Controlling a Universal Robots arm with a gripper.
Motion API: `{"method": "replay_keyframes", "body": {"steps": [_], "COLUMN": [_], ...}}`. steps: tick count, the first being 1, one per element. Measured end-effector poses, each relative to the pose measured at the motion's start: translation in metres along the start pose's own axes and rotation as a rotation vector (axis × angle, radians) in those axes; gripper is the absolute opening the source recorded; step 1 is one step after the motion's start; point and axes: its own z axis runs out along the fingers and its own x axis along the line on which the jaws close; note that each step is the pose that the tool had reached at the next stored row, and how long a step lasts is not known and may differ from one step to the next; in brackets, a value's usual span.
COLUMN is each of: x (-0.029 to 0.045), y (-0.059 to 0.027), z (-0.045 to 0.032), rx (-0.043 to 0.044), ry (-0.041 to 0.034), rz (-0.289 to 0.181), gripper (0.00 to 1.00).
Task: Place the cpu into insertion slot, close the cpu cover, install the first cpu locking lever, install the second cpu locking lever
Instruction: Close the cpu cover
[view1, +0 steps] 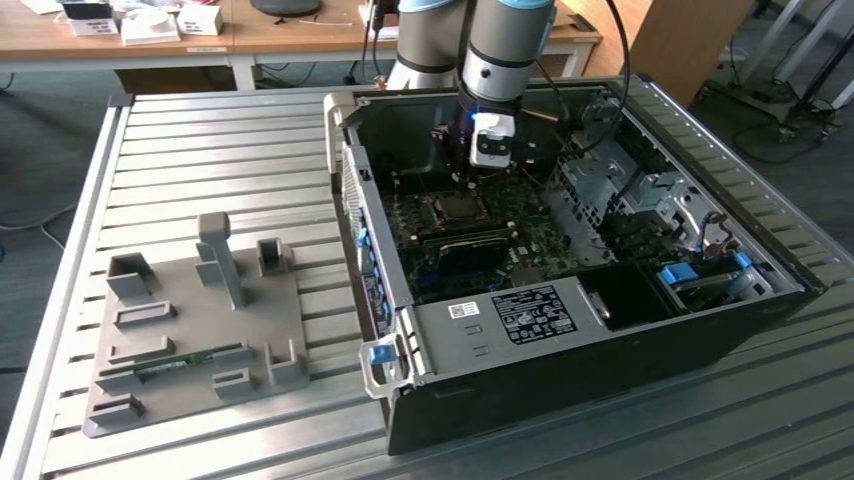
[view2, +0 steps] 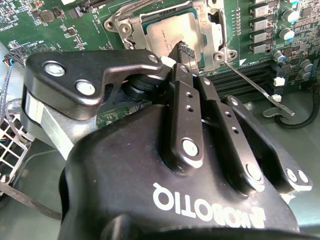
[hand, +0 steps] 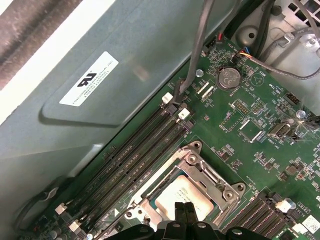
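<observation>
The exterior view looked down from well back onto the computer case (view1: 561, 370) and table (view1: 200, 150). Both wrist views looked from close by past the gripper (view2: 181, 50) (hand: 184, 210), sharing the cpu cover (view2: 126, 22) (hand: 212, 176).

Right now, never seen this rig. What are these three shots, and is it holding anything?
One robot arm reaches into an open computer case lying on a slatted metal table. The exterior view is from a camera off the arm; both wrist views ride on the arm and look at the motherboard. A grey holder plate lies at the exterior view's left. The jaws are shut, nothing visible between them, their tips at the cpu, which sits in its socket with the cpu cover framing it.
</observation>
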Motion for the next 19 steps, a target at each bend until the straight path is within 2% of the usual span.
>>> {"method": "replay_keyframes", "body": {"steps": [19], "x": [0.0], "y": [0.0], "z": [0.0], "rx": [0.0006], "ry": [0.0004], "rz": [-0.016], "gripper": [0.11]}}
